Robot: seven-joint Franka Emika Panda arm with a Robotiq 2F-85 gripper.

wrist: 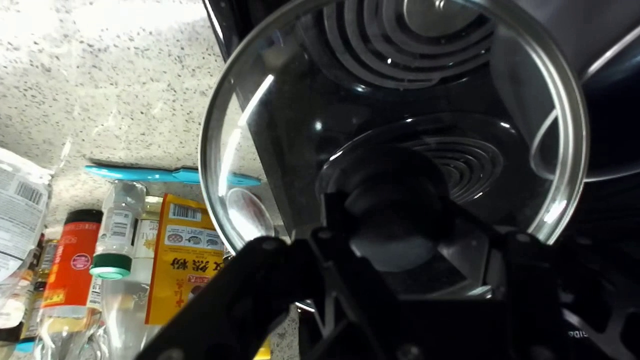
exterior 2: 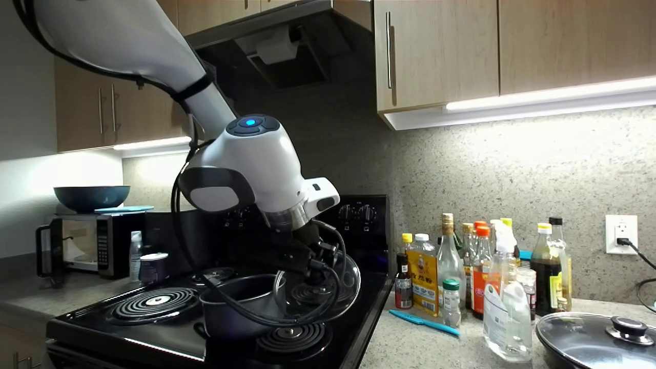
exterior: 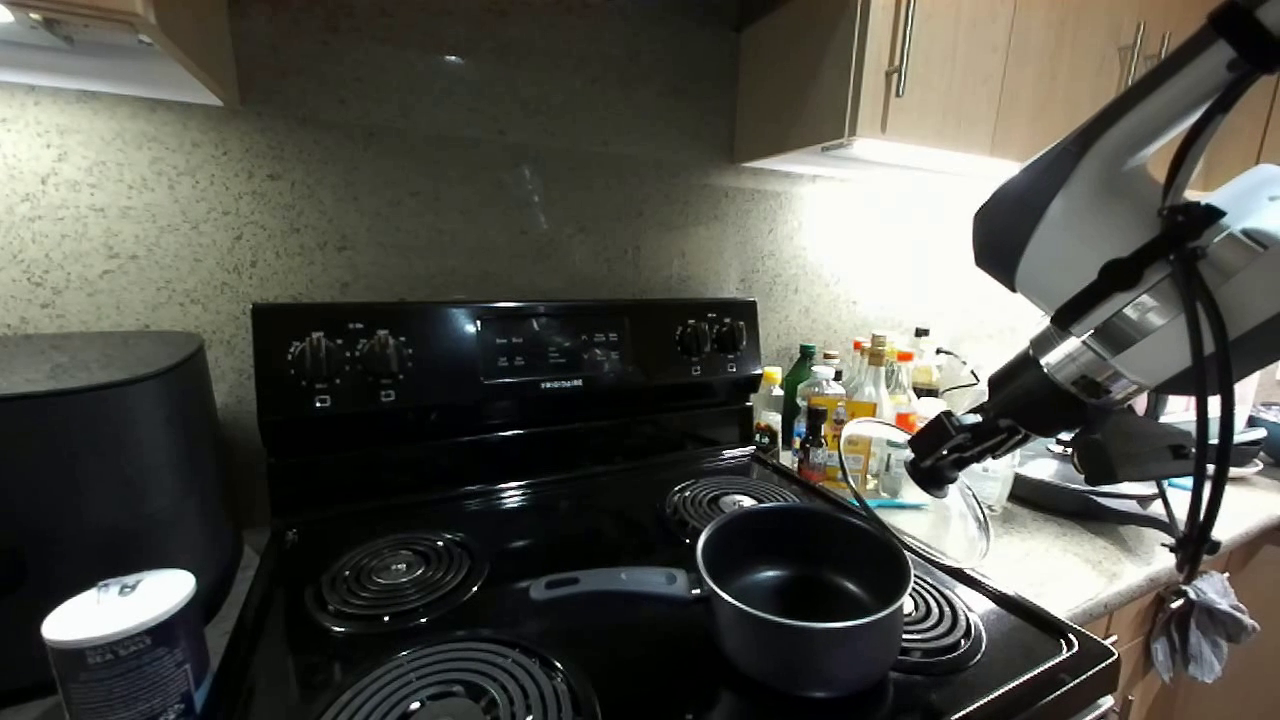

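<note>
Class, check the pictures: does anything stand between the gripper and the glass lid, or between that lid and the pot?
Nothing visible does: the gripper holds the glass lid by its knob, and the lid hangs tilted beside the pot, no object seen between them.

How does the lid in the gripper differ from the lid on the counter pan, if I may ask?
The held lid hangs steeply tilted, while the counter lid lies level. The held lid's knob sits in the gripper; the counter lid's knob is free. The held lid covers nothing; the counter lid covers a pan. Both are see-through with dark knobs.
</note>
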